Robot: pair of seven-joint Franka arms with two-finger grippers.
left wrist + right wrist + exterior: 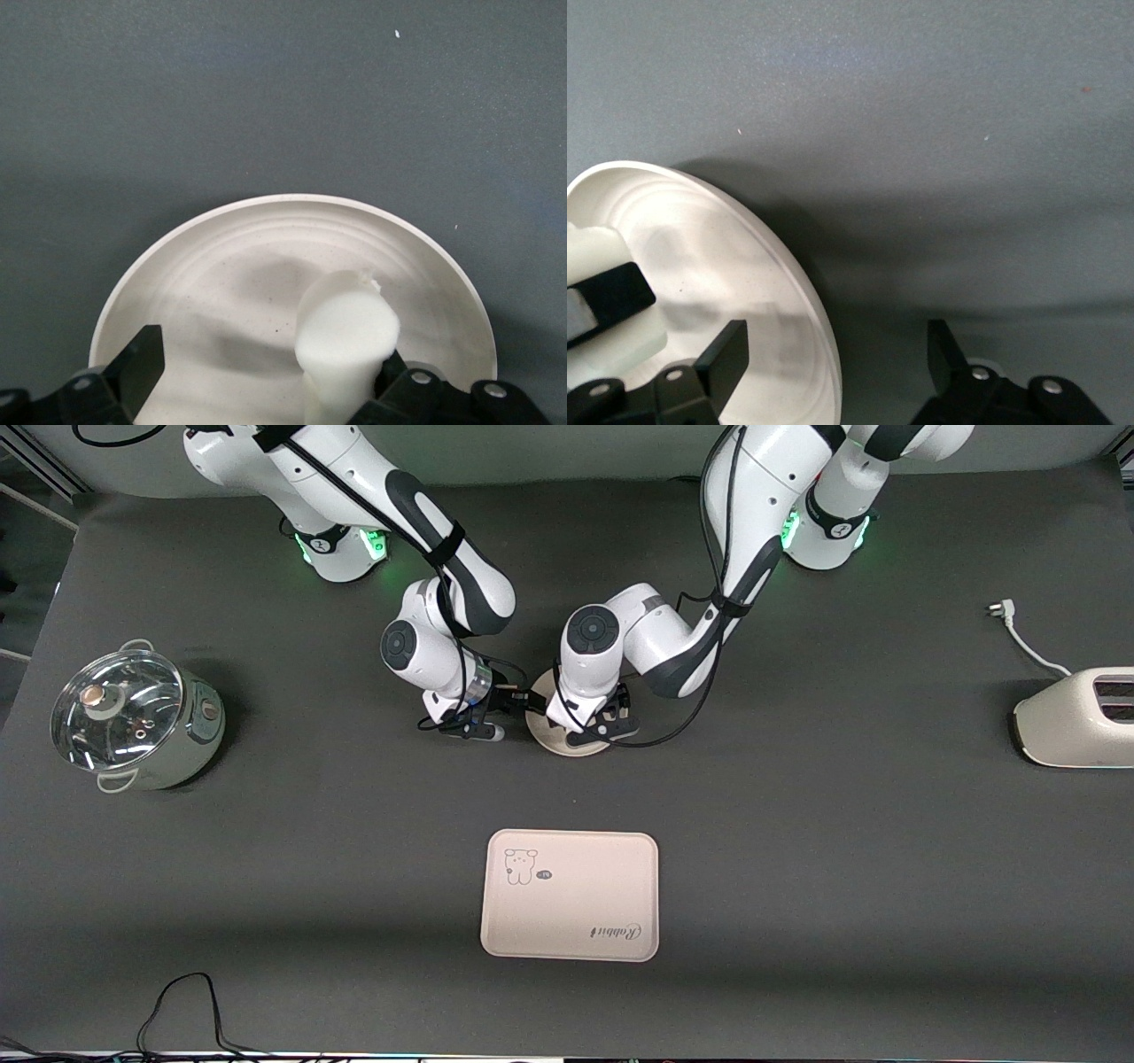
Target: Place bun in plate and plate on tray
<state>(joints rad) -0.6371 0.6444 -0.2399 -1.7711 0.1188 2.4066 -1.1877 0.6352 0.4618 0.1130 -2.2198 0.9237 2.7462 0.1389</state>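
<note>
The round cream plate (567, 746) lies on the dark table, farther from the front camera than the tray (571, 895), which bears a bear drawing and "Rabbit". My left gripper (602, 724) hangs low over the plate, open. In the left wrist view the white bun (345, 336) stands in the plate (221, 274), leaning against one finger (394, 372) of the left gripper (266, 363). The bun is hidden in the front view. My right gripper (521, 701) is open at the plate's edge. In the right wrist view the right gripper (837, 354) straddles the plate rim (819, 328), with one finger over the plate and one over the table.
A pale pot with a glass lid (133, 717) stands toward the right arm's end of the table. A cream toaster (1076, 717) with its cord and plug (1005, 611) is at the left arm's end. A black cable (186, 1001) loops at the near edge.
</note>
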